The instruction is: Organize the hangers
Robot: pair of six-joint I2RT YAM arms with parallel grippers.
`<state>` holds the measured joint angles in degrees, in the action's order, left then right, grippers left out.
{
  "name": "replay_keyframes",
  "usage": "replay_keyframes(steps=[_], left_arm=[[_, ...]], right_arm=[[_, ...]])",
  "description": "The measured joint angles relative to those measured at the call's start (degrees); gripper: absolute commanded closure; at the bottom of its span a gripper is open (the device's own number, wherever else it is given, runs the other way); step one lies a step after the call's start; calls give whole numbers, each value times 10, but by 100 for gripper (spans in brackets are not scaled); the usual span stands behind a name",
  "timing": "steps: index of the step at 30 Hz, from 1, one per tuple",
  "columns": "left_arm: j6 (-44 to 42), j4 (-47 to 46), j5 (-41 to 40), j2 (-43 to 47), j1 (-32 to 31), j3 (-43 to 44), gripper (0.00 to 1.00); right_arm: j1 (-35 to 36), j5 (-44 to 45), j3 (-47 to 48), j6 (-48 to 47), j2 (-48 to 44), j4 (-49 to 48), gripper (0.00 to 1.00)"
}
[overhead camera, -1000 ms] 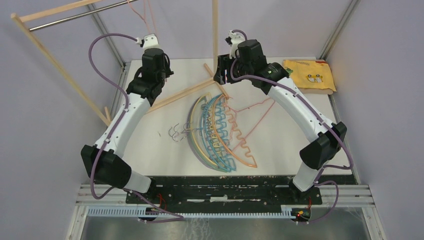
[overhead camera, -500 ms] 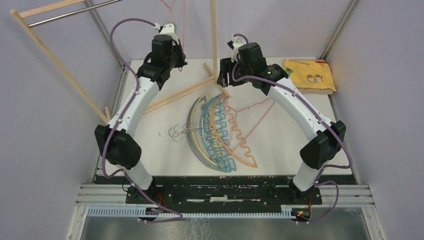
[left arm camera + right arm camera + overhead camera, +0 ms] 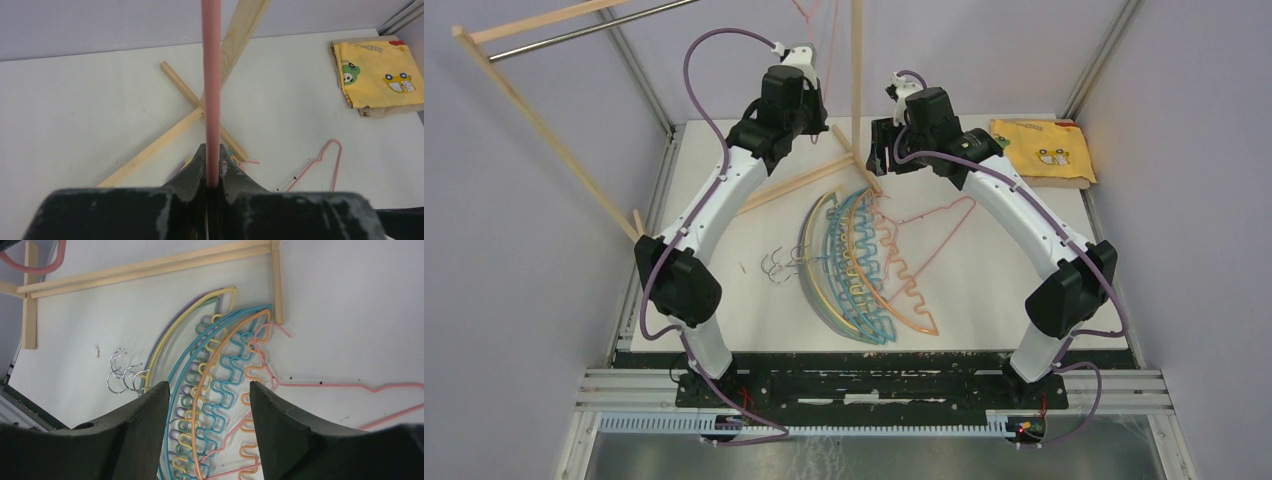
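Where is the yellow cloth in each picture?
Top view: the cloth lies at the far right corner of the table.
Left wrist: it is in the upper right corner.
Right wrist: not in it.
Shared landmark: the wooden rack foot shows in all three views. In the two views that show the cloth, the cloth lies to its right.
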<state>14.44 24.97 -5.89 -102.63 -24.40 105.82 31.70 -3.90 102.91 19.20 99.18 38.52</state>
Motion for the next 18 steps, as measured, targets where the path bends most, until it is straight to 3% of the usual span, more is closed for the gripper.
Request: replay_keyframes(steps=[4,12,14,18], left_arm=[[-1,8,1,0,-2,-5,65],[-13,64,1,-2,0,-39,6],[-13,64,2,7,0,-53,0],[-15,59,11,58,0,-106,1]], right_arm=[[-3,1,-3,0,0,2,22],[-3,28,-4,-6,-1,19,16],[-3,31,-5,-7,-1,28,16],[-3,40,-24,-10,-3,38,16]])
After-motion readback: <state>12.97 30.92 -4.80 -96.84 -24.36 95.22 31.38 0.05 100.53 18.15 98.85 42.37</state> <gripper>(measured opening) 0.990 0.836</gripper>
